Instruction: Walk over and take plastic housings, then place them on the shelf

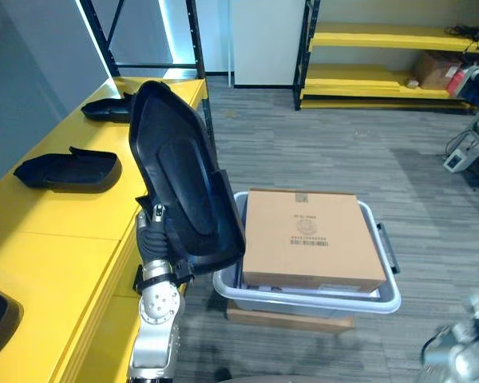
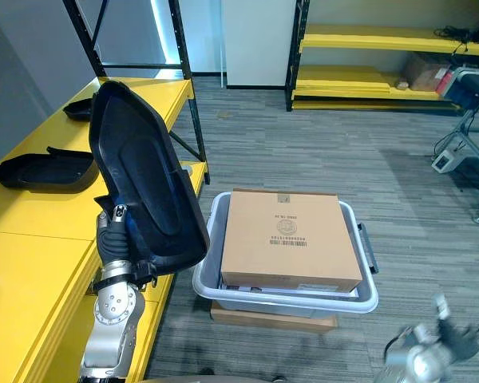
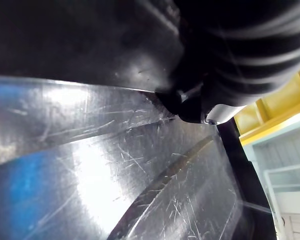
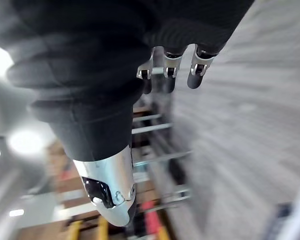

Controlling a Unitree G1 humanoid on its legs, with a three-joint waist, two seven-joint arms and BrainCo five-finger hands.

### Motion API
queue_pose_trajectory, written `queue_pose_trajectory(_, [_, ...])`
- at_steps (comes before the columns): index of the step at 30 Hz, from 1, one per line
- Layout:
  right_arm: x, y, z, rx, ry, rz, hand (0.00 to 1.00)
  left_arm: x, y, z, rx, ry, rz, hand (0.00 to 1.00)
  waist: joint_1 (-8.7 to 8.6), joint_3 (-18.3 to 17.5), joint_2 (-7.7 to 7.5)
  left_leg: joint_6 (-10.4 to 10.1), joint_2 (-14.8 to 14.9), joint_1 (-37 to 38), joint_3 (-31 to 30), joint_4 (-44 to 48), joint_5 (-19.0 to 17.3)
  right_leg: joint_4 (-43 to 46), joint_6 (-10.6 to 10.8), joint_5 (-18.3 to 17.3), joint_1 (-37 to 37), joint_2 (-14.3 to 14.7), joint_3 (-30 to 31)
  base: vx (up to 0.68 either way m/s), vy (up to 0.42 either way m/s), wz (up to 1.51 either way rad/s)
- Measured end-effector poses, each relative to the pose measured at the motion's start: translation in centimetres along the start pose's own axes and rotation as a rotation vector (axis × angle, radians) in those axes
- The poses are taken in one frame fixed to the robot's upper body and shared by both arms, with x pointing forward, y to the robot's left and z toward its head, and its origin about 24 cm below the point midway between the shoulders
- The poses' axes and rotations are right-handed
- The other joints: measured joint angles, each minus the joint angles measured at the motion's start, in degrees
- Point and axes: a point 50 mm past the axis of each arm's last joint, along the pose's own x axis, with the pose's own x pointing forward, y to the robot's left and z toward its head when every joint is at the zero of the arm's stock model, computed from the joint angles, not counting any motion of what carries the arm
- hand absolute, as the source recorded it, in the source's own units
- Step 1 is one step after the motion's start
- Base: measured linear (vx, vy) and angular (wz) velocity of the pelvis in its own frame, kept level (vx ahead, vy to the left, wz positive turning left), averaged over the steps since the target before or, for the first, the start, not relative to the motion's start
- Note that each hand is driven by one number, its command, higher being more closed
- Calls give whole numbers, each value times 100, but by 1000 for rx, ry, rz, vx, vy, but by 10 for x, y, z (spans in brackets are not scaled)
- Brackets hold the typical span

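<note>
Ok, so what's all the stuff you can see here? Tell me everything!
raised housing: one, black, upright at the near shelf's edge, carried by the left hand.
lying housings: three, black, on the near shelf, one closer, two farther.
near shelf: one, yellow, on the robot's left.
cardboard box: one, brown, on top of the bin.
bin: one, grey, on the floor beside the near shelf.
far shelves: yellow boards, black posts, across the room.
left hand: dark cover, under the raised housing.
right hand: open, silver, dark-tipped fingers, holding nothing.
</note>
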Motion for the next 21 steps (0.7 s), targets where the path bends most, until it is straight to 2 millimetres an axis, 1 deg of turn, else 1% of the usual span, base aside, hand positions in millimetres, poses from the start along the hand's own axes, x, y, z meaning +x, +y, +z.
queue_pose_trajectory(1, [-1, -2, -13, -59, 55, 8, 0, 0, -2, 0, -2, -1, -12, 100, 12, 6, -9, -7, 4, -2, -3, 0, -5, 0, 0, 0, 6, 3, -7, 0, 0, 0])
queue_pose_trajectory(2, [-5, -4, -31, -122, 126, 25, 0, -2, -5, 0, -7, 0, -26, 100, 49, 10, -11, -9, 10, -7, -11, -1, -6, 2, -5, -3, 8, 9, -14, 1, -2, 4])
queue_pose_trajectory(3, [-9, -4, -44, -178, 182, 44, 0, -3, -8, 0, -13, 2, -38, 100, 114, 23, -12, -10, 14, -9, -13, -1, -7, 6, -8, -6, 7, 12, -16, 2, -3, 3])
queue_pose_trajectory(5, [-14, -3, -57, -249, 234, 79, 0, -3, -10, 0, -16, 4, -47, 100, 154, 45, -17, -7, 10, -24, -64, 2, -4, 30, -12, -24, 14, 9, -29, 7, 0, 12])
queue_pose_trajectory(6, [-15, -2, -61, -280, 246, 96, 0, -3, -9, 0, -14, 4, -45, 100, 155, 59, -12, 7, 3, -28, -102, 8, 7, 72, -9, -55, 14, 1, -54, 8, -1, 27])
queue_pose_trajectory(7, [-17, 1, -63, -314, 250, 125, 0, -3, -8, 0, -10, 4, -47, 100, 155, 98, -53, 17, -12, -48, -181, 28, 16, 132, 0, -105, 20, -10, -139, 4, -1, 28])
queue_pose_trajectory(9, [-18, 5, -65, -359, 248, 158, 0, -4, -8, 0, -8, 4, -47, 100, 174, 111, -57, 16, -38, -93, -278, 46, 20, 237, 2, -181, 36, -18, -271, -10, -14, 37])
queue_pose_trajectory(11, [-19, 12, -69, -422, 258, 197, 0, -4, -9, 0, -7, 3, -55, 100, 277, 198, -143, -20, -85, -150, -516, 61, 74, 450, 4, -332, 37, -72, -511, -7, -16, 58])
queue_pose_trajectory(13, [-20, 18, -70, -449, 256, 220, 0, -4, -13, 0, -12, -1, -76, 100, 310, 257, -198, -29, -142, -246, -769, 127, 123, 634, 11, -464, 26, -144, -732, 8, -14, 92])
queue_pose_trajectory(14, [-21, 24, -71, -476, 253, 247, 0, -5, -17, 3, -21, -9, -93, 100, 333, 352, -239, -72, -223, -346, -1070, 237, 177, 912, 2, -624, 9, -251, -1085, 7, -29, 130])
queue_pose_trajectory(15, [-21, 28, -71, -498, 245, 265, 0, -5, -18, 6, -33, -19, -95, 100, 365, 431, -252, -94, -280, -449, -1185, 336, 194, 1085, -6, -722, 7, -330, -1305, -18, -27, 143])
queue_pose_trajectory(16, [-21, 33, -69, -511, 230, 284, 0, -5, -19, 9, -52, -25, -98, 100, 429, 474, -256, -170, -331, -614, -1174, 409, 243, 1221, 8, -808, -1, -436, -1513, -96, 20, 133])
queue_pose_trajectory(17, [-21, 38, -67, -529, 213, 305, 0, -6, -22, 14, -73, -44, -105, 100, 471, 507, -176, 41, -189, -813, -584, 488, -90, 1308, -3, -846, 40, -497, -1899, -116, 37, 132])
queue_pose_trajectory(18, [-20, 40, -63, -531, 195, 310, 0, -6, -23, 18, -83, -57, -108, 100, 475, 523, -159, 31, -86, -933, -128, 625, -235, 1308, -4, -844, 86, -516, -2086, -106, 40, 162])
queue_pose_trajectory(19, [-20, 45, -59, -535, 168, 329, 0, -7, -25, 24, -102, -85, -112, 100, 468, 592, -173, 22, 229, -1075, 810, 966, -362, 1312, -5, -844, 183, -563, -2425, -74, 41, 156])
queue_pose_trajectory(20, [-17, 48, -54, -552, 145, 342, 0, -7, -27, 26, -119, -100, -112, 100, 496, 560, -37, 128, 670, -1236, 1857, 1276, -432, 1390, -6, -847, 265, -578, -2720, -44, 46, 145])
queue_pose_trajectory(21, [-17, 49, -52, -556, 140, 345, 0, -8, -28, 26, -126, -100, -114, 100, 497, 532, 21, 228, 822, -1232, 2302, 1399, -504, 1438, -4, -848, 324, -578, -2890, -9, 57, 136])
